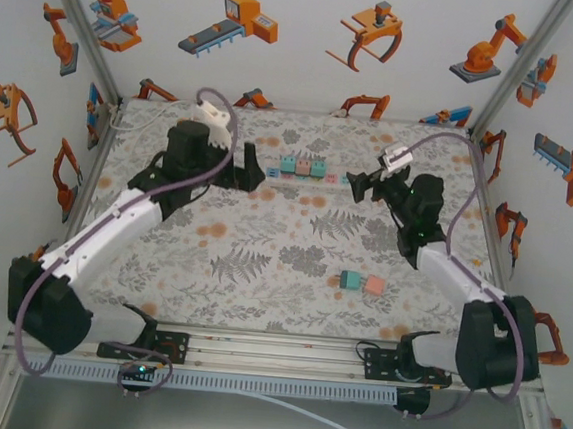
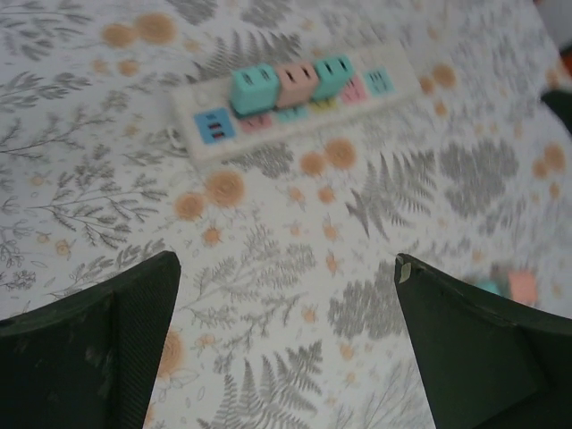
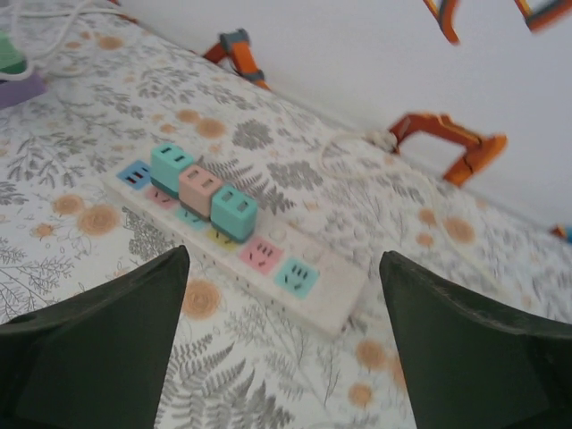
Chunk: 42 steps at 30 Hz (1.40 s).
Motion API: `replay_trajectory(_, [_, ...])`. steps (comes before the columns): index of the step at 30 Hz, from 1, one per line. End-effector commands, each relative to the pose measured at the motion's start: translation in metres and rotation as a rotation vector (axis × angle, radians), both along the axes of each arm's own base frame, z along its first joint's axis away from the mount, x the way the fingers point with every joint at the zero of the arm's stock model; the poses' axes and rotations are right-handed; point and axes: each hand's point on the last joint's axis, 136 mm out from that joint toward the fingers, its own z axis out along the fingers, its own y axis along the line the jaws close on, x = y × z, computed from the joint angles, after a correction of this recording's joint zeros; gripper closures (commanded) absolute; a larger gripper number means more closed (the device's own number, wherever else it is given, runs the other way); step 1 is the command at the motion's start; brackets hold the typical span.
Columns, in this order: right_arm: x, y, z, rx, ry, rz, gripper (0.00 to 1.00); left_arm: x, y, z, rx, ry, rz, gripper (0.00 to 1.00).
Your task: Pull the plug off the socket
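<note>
White power strip (image 1: 335, 180) lies across the far middle of the counter (image 1: 260, 292), and three plugs sit in it shoulder to shoulder: teal plug (image 3: 172, 168), pink plug (image 3: 201, 189), second teal plug (image 3: 234, 212). All three look fully seated, so I judge none is out yet. Two loose plugs (image 1: 361, 282), one teal and one pink, lie well apart from the strip on the near right side of the counter. I can't say from here whether they came from this strip. The strip's right end has bare sockets, so the second teal plug has free space on one side and looks like the easiest one to grab. The left arm (image 1: 115, 225) reaches in toward the strip's left end and the right arm (image 1: 443, 263) toward its right end. My guess is that one is there to hold the strip down while the other pulls, since a light strip would lift with the plug. The left jaws are wide apart with nothing between them. They are not touching the strip, which the left wrist view shows ahead of them. The right jaws are also apart and empty, aimed at the strip with the row of plugs ahead of them, and not in contact with anything I can see.
</note>
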Motion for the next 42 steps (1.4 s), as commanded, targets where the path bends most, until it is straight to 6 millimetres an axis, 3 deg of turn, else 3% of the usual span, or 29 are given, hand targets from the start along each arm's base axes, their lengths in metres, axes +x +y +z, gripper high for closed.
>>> replay_trajectory(1, [0.000,0.036,0.016,-0.054,-0.082,0.230,0.17,0.032,0.025,-0.017,-0.151,0.210,0.277,0.03])
replay_trajectory(6, [0.028,0.059,-0.003,-0.097,0.120,0.356,0.17,0.064,0.016,-0.038,-0.132,0.290,0.321,0.03])
replay_trajectory(13, [0.071,0.067,-0.043,-0.217,0.419,0.363,0.17,0.104,0.012,-0.077,-0.145,0.367,0.388,0.01])
replay_trajectory(18, [0.087,0.078,-0.070,-0.330,0.512,0.403,0.17,0.125,0.003,-0.108,-0.142,0.458,0.389,0.05])
replay_trajectory(25, [0.101,0.099,-0.118,-0.573,0.499,0.465,0.17,0.133,-0.007,-0.148,-0.199,0.612,0.355,0.09])
replay_trajectory(33, [0.109,0.114,-0.145,-0.620,0.443,0.529,0.18,0.136,-0.014,-0.187,-0.133,0.689,0.309,0.13])
replay_trajectory(39, [0.108,0.119,-0.159,-0.616,0.444,0.576,0.33,0.140,-0.018,-0.211,-0.099,0.747,0.294,0.21])
replay_trajectory(42, [0.108,0.119,-0.165,-0.631,0.448,0.581,0.34,0.141,-0.021,-0.218,-0.093,0.765,0.287,0.27])
